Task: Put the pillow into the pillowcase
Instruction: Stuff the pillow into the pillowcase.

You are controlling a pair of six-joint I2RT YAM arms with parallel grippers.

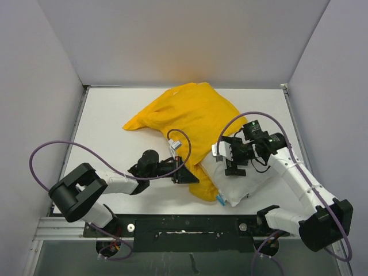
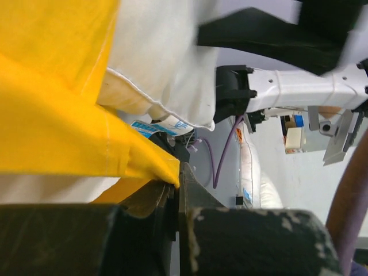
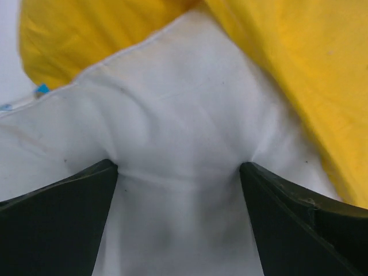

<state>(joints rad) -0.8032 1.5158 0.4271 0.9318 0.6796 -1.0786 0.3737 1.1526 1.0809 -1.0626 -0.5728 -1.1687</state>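
While the pillow (image 1: 247,183) lies on the surface (image 1: 115,126) by the right arm, we note its far end is covered by the yellow pillowcase (image 1: 190,115). Left claw (image 1: 187,174) is pressed together, pinching the pillowcase's near edge. Right claw (image 3: 178,172) is spread wide, its 2 tips dimpling the white pillow and gripping nothing.

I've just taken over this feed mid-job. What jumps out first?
The bright yellow pillowcase lies bunched in the middle of the table, with the white pillow showing from under its near right edge. The left tool is shut on the pillowcase's edge, while the right tool stands open, fingers pressed into the pillow.
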